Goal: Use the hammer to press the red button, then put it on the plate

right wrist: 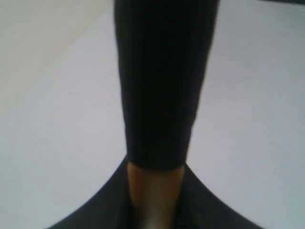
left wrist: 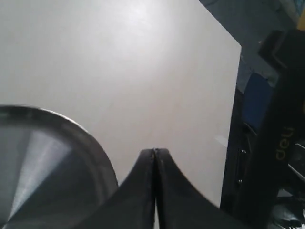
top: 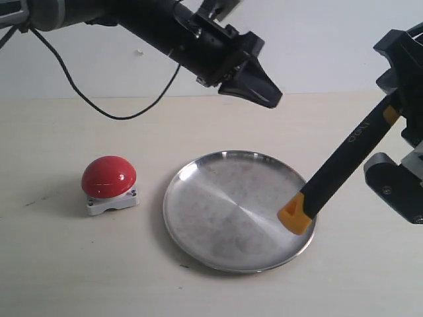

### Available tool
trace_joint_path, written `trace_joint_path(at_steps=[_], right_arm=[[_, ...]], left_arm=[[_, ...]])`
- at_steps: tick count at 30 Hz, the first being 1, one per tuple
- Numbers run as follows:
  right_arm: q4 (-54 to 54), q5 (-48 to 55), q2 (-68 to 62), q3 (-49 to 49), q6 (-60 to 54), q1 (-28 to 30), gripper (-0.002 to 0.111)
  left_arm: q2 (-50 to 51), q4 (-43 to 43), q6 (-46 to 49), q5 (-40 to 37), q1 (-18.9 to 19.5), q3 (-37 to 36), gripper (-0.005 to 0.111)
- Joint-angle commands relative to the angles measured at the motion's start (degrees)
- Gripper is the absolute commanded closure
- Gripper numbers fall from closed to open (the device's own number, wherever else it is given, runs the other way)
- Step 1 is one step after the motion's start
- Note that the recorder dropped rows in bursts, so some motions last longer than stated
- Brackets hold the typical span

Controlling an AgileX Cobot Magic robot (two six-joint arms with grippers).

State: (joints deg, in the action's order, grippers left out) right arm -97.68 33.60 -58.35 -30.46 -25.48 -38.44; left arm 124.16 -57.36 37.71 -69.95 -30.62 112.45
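The red button (top: 109, 177) sits on the table, left of the plate (top: 218, 211). At the right edge, my right gripper (top: 398, 117) is shut on the hammer (top: 344, 162) at its yellow neck. The black handle slants down and left, and its yellow looped end (top: 295, 216) hovers at the plate's right rim. The hammer head is hidden. In the right wrist view the handle (right wrist: 162, 81) fills the centre with the gripper (right wrist: 155, 174) closed round the yellow part. My left gripper (top: 269, 98) hangs shut and empty above the plate's far side; its wrist view shows the closed tips (left wrist: 155, 152), the plate rim (left wrist: 97, 152) and the hammer handle (left wrist: 281, 143).
A black cable (top: 99, 105) droops from the left arm over the back of the table. The table's far edge meets a pale wall. Bare tabletop lies in front of the button and the plate.
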Motion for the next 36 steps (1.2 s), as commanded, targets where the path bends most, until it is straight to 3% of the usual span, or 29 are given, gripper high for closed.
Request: trace_joint_path(at_steps=[1,10,18,23,36], right_arm=[[-2.3,-1.7,2.5,-0.3,0.5,-0.2,0.108],[-2.3,-1.9,4.4,-0.3,0.5,-0.2,0.108],[-2.3,-3.5,4.4,-0.3,0.8,-0.2,0.108],[-2.3,-3.3,4.4,-0.3,1.8,-0.2,0.108],[-2.3,0.1,4.4,-0.2,5.2,-0.2,0.108]], left_arm=[[-0.8,-2.4,2.3,0.0,-2.0,-0.6,0.1],[-2.7,-5.5,1.4,0.0,-2.5,-1.0,0.061],[-3.5,-4.0,0.8,0.0,-6.7,-1.8,0.059],[-3.5,-0.9,-0.4,0.0,-9.5,-1.8,0.043],[-8.1,2.0,-0.4,0.0,-10.1,-4.1,0.043]])
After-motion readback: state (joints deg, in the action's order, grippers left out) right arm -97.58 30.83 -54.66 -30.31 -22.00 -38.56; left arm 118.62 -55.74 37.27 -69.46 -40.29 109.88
